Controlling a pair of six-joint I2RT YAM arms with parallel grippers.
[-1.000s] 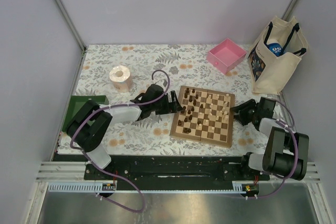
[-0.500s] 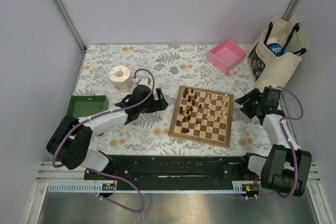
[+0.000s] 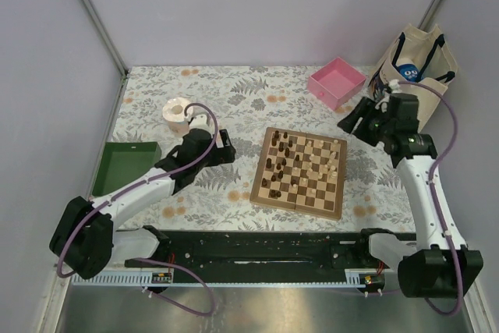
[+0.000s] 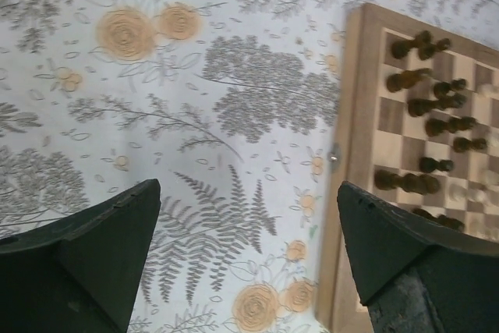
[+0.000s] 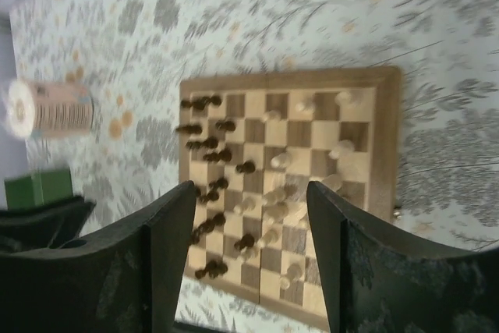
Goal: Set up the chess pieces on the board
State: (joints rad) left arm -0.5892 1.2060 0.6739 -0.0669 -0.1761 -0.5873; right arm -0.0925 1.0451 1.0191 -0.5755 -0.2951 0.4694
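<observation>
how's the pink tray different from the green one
Colour: the pink tray is pale pink, the green tray dark green. Place: the pink tray sits far right beside the tote bag; the green tray at the table's left edge, nearer the front. Pose: the pink tray is turned cornerwise to the table edges; the green tray lies roughly square with them. Both are open-topped, look empty and stand apart from the board.

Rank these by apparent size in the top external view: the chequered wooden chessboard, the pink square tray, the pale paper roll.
1. chequered wooden chessboard
2. pink square tray
3. pale paper roll
</observation>
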